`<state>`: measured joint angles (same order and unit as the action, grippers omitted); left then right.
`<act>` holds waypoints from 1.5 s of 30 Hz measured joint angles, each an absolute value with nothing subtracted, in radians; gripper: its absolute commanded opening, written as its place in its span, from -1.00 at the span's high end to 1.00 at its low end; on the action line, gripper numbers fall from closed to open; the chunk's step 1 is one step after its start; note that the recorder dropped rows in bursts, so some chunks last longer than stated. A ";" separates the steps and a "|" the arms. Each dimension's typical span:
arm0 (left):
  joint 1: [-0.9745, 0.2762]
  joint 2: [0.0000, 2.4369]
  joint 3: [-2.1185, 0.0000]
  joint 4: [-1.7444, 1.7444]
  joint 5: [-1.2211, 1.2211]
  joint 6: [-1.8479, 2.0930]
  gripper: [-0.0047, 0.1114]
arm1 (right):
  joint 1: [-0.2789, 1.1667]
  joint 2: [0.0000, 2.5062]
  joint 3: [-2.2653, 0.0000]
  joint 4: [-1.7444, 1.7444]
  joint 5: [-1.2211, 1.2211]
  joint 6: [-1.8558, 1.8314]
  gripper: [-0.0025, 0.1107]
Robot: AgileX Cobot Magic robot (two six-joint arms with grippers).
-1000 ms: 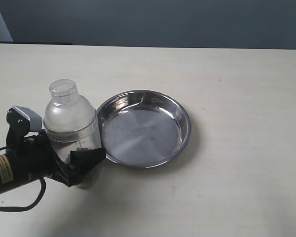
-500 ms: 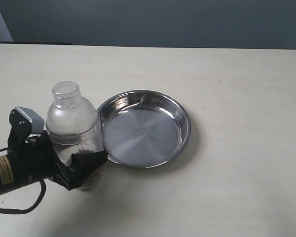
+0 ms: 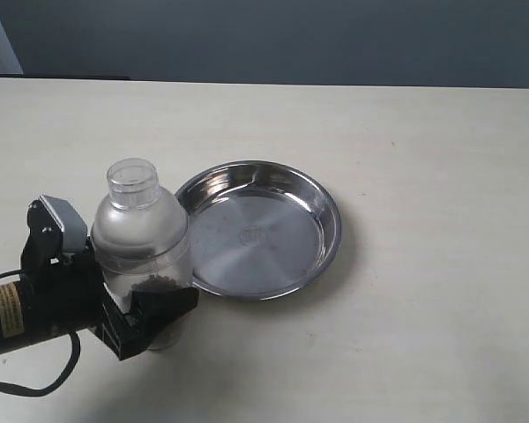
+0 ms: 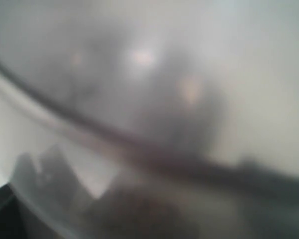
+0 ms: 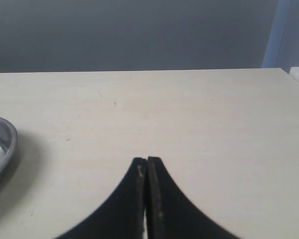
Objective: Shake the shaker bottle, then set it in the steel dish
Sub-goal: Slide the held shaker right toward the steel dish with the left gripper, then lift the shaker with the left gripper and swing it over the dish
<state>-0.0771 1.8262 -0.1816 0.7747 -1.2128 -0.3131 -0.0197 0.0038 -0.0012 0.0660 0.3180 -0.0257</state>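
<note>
**Bottle in my left grip, at the dish's near-left edge**

My left gripper (image 3: 145, 304) is clamped around the lower body of the shaker bottle (image 3: 141, 238). I take it low so the frosted shoulder and the clear cap (image 3: 134, 181) stay free, and so the brown granules (image 3: 163, 284) have room to travel when I shake. The bottle stands nearly upright, leaning a touch. Its base shows just below my fingers, but I cannot say whether it is clear of the table (image 3: 423, 352).

My left wrist camera gives only a grey blur. That is probably the bottle wall pressed close to the lens, which would fit a tight hold.

The steel dish (image 3: 331, 211) sits empty just to the right of the bottle. From the outside view the bottle overlaps its left rim, so I judge that the set-down calls for a lift over the rim and a short carry to the right.

My right gripper (image 5: 147, 172) has its jaws pressed together on nothing, parked well off to the right, out of the way.
</note>
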 measured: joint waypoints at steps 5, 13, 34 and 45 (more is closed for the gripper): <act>-0.081 1.826 -0.182 0.736 -1.213 -0.313 0.91 | -0.020 0.004 -0.001 0.066 0.318 -0.026 0.97; -0.081 1.777 -0.182 0.658 -1.175 -0.313 0.92 | -0.020 0.004 -0.001 0.066 0.318 -0.026 0.97; -0.129 1.408 -0.412 0.724 -0.999 -0.592 0.92 | -0.020 0.004 -0.001 0.066 0.318 -0.026 0.97; -0.262 1.431 -0.550 0.712 -0.832 -0.630 0.92 | -0.020 0.004 -0.001 0.066 0.318 -0.026 0.97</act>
<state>-0.2616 1.4313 -0.5495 0.7122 -0.8317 -0.6305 -0.0197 0.0038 -0.0012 0.0660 0.3180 -0.0257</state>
